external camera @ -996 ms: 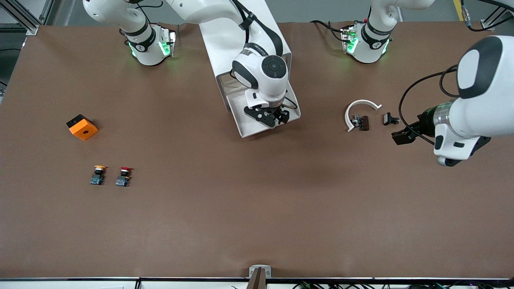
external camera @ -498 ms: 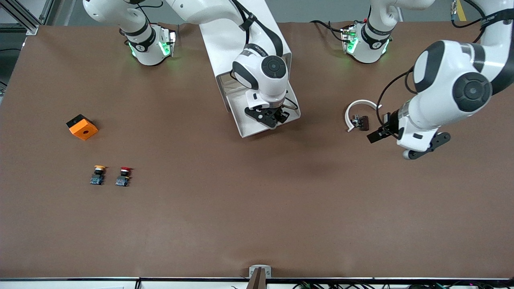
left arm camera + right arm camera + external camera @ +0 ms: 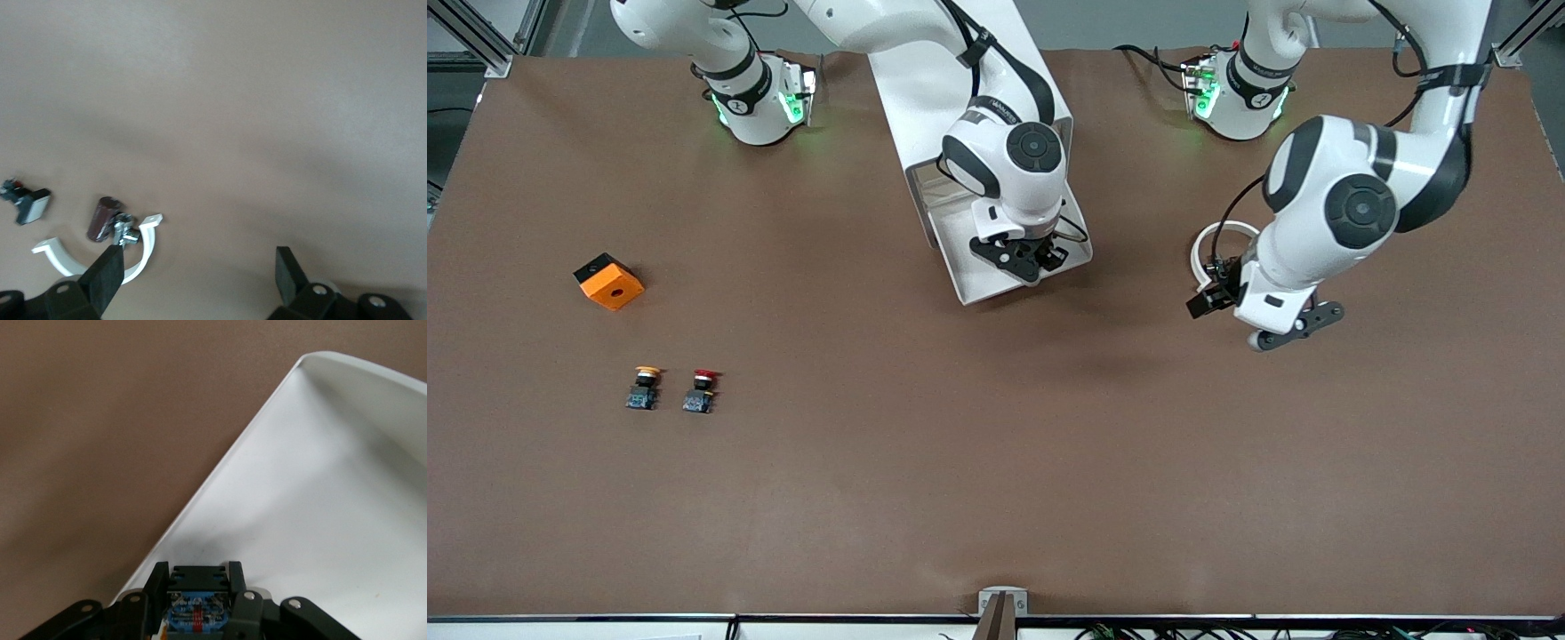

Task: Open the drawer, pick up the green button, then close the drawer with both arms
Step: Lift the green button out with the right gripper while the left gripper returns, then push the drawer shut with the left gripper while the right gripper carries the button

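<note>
- The brown counter (image 3: pixel 996 462) spans the whole scene, with the two arms' bases along its edge farthest from the front camera.
- The white cabinet (image 3: pixel 925 89) stands mid-counter between the two bases, and its pulled-out drawer (image 3: pixel 969 276) juts toward the front camera.
- The right arm reaches down over the open drawer; the right pincer (image 3: pixel 1021 258) hangs above the tray's white floor (image 3: pixel 320 507), clamped on the button (image 3: pixel 198 610), whose blue base shows between the black fingers (image 3: pixel 235 590) in the right wrist view. The cap's color is hidden there.
- The left arm bends over the counter toward its own end; the left pincer (image 3: pixel 1205 298) is well above the counter with its two black fingers (image 3: pixel 107 277) spread well apart and nothing between them.
- A white curved clip (image 3: pixel 1199 253) lies under the left pincer, with a small dark brown cylinder (image 3: pixel 101 218) and a metal fitting touching it, and a small black-and-white part (image 3: pixel 32 205) lying near them.
- An orange block (image 3: pixel 609 282) with a round hole sits toward the right arm's end of the counter.
- Nearer the front camera than the block, a yellow-capped button (image 3: pixel 643 388) and a red-capped button (image 3: pixel 700 391) stand side by side, close but apart.
</note>
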### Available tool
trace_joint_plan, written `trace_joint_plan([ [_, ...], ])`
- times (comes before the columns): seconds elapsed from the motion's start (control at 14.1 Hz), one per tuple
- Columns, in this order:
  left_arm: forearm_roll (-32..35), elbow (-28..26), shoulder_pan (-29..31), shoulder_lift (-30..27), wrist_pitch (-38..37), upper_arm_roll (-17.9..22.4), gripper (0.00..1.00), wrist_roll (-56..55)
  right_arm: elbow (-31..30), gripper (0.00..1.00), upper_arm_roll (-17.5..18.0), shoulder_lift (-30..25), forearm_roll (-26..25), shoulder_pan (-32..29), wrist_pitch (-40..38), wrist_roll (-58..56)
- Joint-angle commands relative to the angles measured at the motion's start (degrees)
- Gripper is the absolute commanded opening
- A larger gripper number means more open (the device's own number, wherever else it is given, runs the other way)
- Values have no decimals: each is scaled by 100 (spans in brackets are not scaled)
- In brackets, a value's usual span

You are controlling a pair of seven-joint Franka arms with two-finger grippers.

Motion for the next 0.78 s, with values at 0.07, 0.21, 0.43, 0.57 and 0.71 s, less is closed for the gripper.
trace_joint_plan([
  [0.07,107,-612,7,63,924,-368,100,-281,486,0,-52,61,389,-27,-109,110],
  [0.21,107,-876,7,116,1355,-482,100,-291,522,0,-53,34,408,-114,-170,57],
  [0.43,98,-895,-28,581,1970,-851,100,-727,776,0,-61,-36,399,-290,-757,-590],
  [0.57,98,-869,-220,862,2340,-975,100,-1387,908,0,-88,-115,399,-500,-1179,-1214],
  [0.71,98,-807,-501,1074,2508,-975,100,-1609,900,0,-79,-430,408,-912,-1330,-1934],
])
